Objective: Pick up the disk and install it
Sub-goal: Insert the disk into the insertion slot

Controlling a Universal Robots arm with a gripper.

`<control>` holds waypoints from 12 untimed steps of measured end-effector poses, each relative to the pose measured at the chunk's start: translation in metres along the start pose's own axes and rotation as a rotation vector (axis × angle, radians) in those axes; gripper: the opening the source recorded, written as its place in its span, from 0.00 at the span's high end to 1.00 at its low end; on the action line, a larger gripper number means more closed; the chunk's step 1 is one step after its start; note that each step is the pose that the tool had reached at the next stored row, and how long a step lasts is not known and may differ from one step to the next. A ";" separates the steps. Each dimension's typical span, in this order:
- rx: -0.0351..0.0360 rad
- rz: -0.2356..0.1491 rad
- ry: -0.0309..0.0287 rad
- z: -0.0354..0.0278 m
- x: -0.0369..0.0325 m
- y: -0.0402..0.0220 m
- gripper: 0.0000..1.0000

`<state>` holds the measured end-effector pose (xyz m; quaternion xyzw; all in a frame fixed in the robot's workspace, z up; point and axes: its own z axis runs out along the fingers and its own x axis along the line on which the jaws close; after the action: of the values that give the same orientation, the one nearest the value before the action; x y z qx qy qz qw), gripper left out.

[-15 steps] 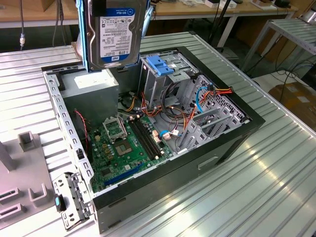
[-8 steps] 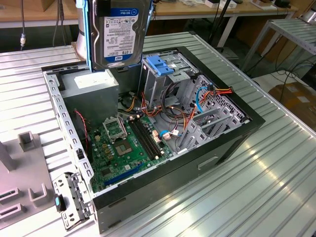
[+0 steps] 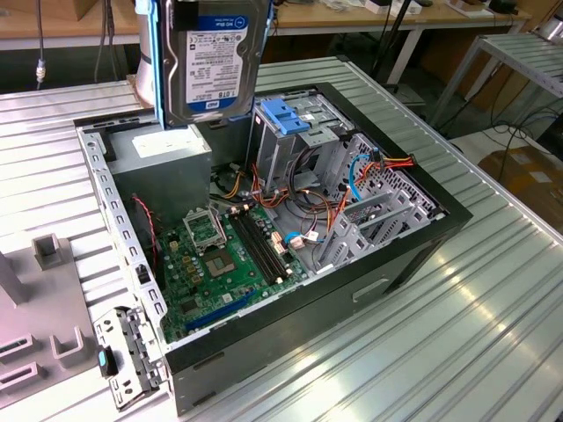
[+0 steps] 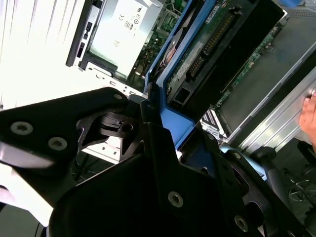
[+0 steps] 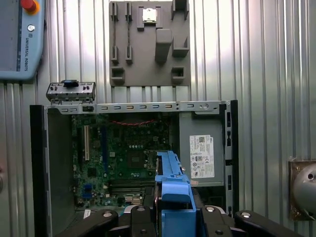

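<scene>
1. Gripping one end of the disk (image 3: 215, 61), a flat rectangular silver-grey metal hard drive with a white-and-blue label and bright blue plastic rails, the black claw (image 5: 174, 217) is closed; in both wrist views a blue rail sits clamped within it.
2. In the exterior view the disk hangs on edge with its label facing the camera. It is well above the open black computer case (image 3: 422, 229) and touches no part of it.
3. Progress, as judged: the pick-up is complete. Installation is not done, because the disk is not seated in the silver metal drive cage (image 3: 281, 163), whose blue plastic latch (image 3: 286, 119) lies on top.
4. The disk hangs over the grey metal power-supply box (image 3: 163, 154), to the exterior view's left of the cage.
5. Inside the case, a green motherboard (image 3: 211, 264) covers the floor. Orange, red and blue cables (image 3: 387, 163) bunch at the cage's side on the exterior view's right and look likely to crowd any approach there.
6. On the ribbed aluminium worktop (image 3: 440, 352) sits a grey slotted fixture block (image 5: 148, 44); a metal slot latch is hinged open from the case's rim near the case's near corner.
7. A person's hand (image 4: 308, 116) appears at the edge of the second wrist view, apart from the claw.
</scene>
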<state>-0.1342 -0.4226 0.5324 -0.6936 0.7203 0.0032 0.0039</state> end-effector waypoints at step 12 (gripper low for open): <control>0.0000 0.000 0.0000 -0.0001 0.0059 -0.0002 0.63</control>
<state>-0.1342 -0.4285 0.5324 -0.6937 0.7203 0.0032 0.0039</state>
